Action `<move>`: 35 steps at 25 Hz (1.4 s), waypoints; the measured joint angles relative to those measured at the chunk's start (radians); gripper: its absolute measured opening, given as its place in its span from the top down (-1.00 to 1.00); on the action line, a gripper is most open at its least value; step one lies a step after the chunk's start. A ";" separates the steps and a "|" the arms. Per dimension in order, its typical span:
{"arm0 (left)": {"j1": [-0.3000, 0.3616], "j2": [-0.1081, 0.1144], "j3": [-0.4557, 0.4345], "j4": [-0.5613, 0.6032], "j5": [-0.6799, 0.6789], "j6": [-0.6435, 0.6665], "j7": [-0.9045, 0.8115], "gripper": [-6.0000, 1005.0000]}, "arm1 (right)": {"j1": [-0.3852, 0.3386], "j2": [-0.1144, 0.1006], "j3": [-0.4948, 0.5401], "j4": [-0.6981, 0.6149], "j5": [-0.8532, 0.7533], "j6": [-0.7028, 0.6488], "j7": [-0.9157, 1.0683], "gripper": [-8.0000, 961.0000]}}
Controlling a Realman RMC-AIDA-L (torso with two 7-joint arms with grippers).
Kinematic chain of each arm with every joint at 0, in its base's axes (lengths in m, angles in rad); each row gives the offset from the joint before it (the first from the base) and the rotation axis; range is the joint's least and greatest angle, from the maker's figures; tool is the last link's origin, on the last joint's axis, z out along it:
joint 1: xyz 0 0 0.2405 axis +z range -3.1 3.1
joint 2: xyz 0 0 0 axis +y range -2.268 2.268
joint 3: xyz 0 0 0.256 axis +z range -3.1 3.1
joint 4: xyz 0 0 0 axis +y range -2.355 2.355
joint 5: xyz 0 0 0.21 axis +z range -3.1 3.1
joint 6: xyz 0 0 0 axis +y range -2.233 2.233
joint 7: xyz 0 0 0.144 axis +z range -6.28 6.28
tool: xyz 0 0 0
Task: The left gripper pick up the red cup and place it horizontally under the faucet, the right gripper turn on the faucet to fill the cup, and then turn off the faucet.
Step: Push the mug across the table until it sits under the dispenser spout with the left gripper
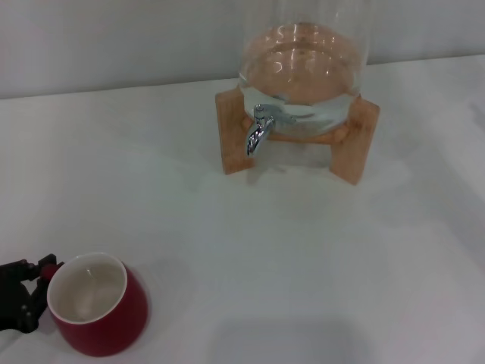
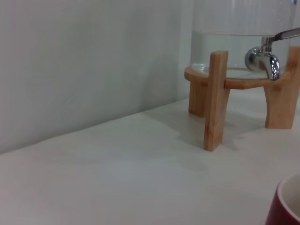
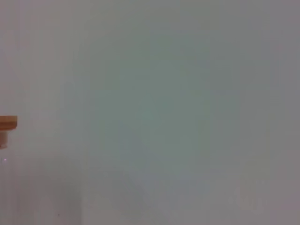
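The red cup (image 1: 98,307) stands on the white table at the near left, its white inside showing; its edge also shows in the left wrist view (image 2: 285,206). My left gripper (image 1: 38,297) is at the cup's left side. Its black fingers are nearly shut, by a small red part near the rim, and it is closed on the cup. The chrome faucet (image 1: 259,129) juts from the jar at the far centre, spout down; the left wrist view shows it too (image 2: 265,60). The right gripper is out of view.
A glass water jar (image 1: 303,61) sits on a wooden stand (image 1: 231,136) at the back centre, near the wall. The white table (image 1: 303,265) spreads between the cup and the stand. The right wrist view shows a bit of wood (image 3: 8,123).
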 joint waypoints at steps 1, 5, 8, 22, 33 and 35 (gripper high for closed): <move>0.000 0.000 0.000 0.003 0.000 -0.001 0.004 0.70 | 0.000 0.000 0.000 0.000 0.000 0.000 0.000 -0.32; -0.001 -0.001 0.000 0.008 -0.001 -0.004 0.009 0.72 | -0.001 0.000 -0.001 -0.001 0.000 0.000 -0.001 -0.32; -0.001 -0.001 0.000 0.008 -0.006 -0.005 0.009 0.72 | -0.001 0.000 -0.001 -0.003 0.001 0.000 -0.001 -0.32; -0.015 0.000 0.000 0.016 -0.054 -0.007 0.009 0.72 | 0.001 0.000 0.000 -0.010 0.003 0.000 -0.002 -0.32; -0.079 -0.001 -0.001 -0.005 -0.098 0.030 0.009 0.72 | 0.005 0.000 -0.008 -0.012 0.012 0.001 -0.011 -0.32; -0.099 0.000 -0.001 -0.021 -0.098 0.044 0.009 0.72 | 0.006 0.000 -0.014 -0.012 0.013 0.002 -0.012 -0.32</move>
